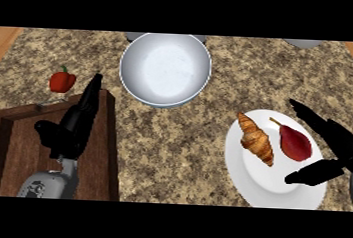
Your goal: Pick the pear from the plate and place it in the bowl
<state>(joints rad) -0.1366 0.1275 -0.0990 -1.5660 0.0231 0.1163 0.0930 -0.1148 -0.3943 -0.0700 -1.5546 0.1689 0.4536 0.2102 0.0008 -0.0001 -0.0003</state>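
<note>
- Presently the pear (295, 142), dark red with its stem pointing toward the surface's far edge, lies on the right half of the white plate (280, 188), not yet lifted.
- A croissant (256, 139) lies beside it on the plate's left half, apart from the pear.
- Right hand (339, 148) is over the plate's right rim, fingers (312, 121) straight above the pear and thumb spread below it; the hand is spread wide and holds nothing. Whether it touches the pear cannot be told.
- The plate sits near the surface's near right corner.
- The bowl (165, 69), white and holding nothing visible, stands at the far edge near the middle, well apart from the plate.
- Left hand (72, 126) rests over a wooden tray (20, 134) at the near left, fingers straight, unladen.
- A red pepper (62, 81) lies just beyond the tray.
- Judgement: task at the reaching stage; grasp, carry and placing in the bowl all remain.
</note>
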